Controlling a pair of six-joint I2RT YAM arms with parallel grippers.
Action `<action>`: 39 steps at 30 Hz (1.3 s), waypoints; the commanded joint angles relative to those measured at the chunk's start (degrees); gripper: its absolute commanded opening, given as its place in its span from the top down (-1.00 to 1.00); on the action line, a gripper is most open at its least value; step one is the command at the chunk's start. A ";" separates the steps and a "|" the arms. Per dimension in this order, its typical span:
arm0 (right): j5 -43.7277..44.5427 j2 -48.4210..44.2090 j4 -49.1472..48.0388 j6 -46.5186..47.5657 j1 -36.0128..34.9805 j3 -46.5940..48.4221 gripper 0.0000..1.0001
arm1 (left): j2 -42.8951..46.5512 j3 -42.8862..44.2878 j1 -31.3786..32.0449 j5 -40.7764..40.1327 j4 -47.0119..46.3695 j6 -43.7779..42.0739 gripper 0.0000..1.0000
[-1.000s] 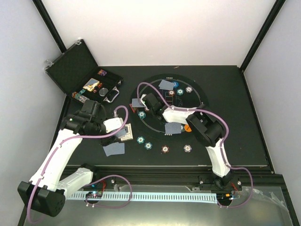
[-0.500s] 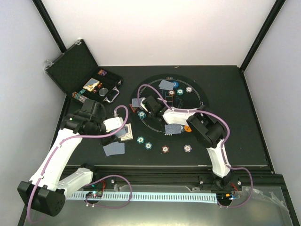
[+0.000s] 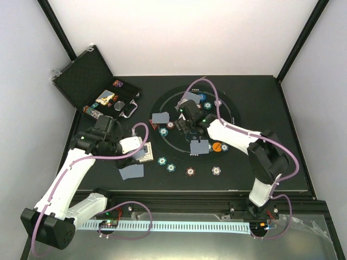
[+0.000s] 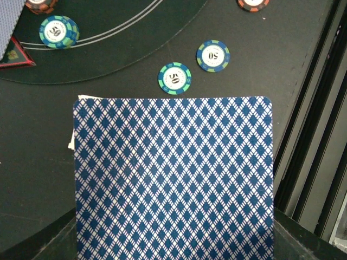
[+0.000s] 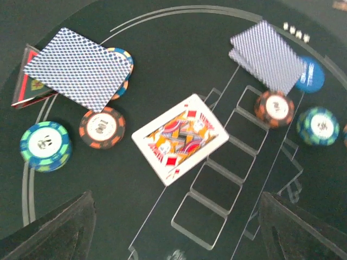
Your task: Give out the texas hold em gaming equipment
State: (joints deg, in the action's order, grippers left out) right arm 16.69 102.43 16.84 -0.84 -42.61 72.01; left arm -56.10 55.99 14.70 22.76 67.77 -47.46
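Right gripper (image 5: 176, 216) hangs wide and empty over the centre of the mat (image 3: 169, 145), where a face-up card (image 5: 179, 136) lies flat. Left gripper (image 3: 140, 154) pinches the deck (image 4: 173, 179) just off the mat's near-left edge. Best to rise straight up, so neither finger drags that card

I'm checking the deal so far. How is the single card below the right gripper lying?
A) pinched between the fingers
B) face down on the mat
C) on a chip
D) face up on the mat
D: the card shows its red court picture, flat on the mat, clear of the open right gripper.
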 commanded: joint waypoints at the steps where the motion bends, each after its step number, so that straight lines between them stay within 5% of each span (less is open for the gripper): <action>1: -9.88 -7.43 6.74 -17.39 0.43 -3.42 -0.70 | 1.92 -2.01 -0.20 0.07 -0.50 -2.91 0.97; 6: -22.26 -19.33 4.17 -27.22 0.51 -10.22 -0.96 | 2.35 -3.91 -0.20 0.63 -1.76 -1.86 0.97; 13: -42.51 -28.66 -13.58 -43.24 -2.32 -22.16 -0.97 | 2.31 -5.61 -0.11 2.76 -2.72 -2.01 0.97; 20: -48.40 -26.32 -27.33 -55.94 -9.80 -26.91 -0.88 | 1.37 -4.34 -0.11 3.19 -2.59 -2.62 0.97; 39: -53.84 -8.52 -43.76 -66.56 -15.81 -20.29 -0.52 | 1.16 -2.48 -0.06 4.95 -2.50 -2.22 0.97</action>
State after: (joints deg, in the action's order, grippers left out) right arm -35.33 91.81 -21.74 -64.90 -57.78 49.06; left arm -55.13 50.63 14.70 25.52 66.00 -49.08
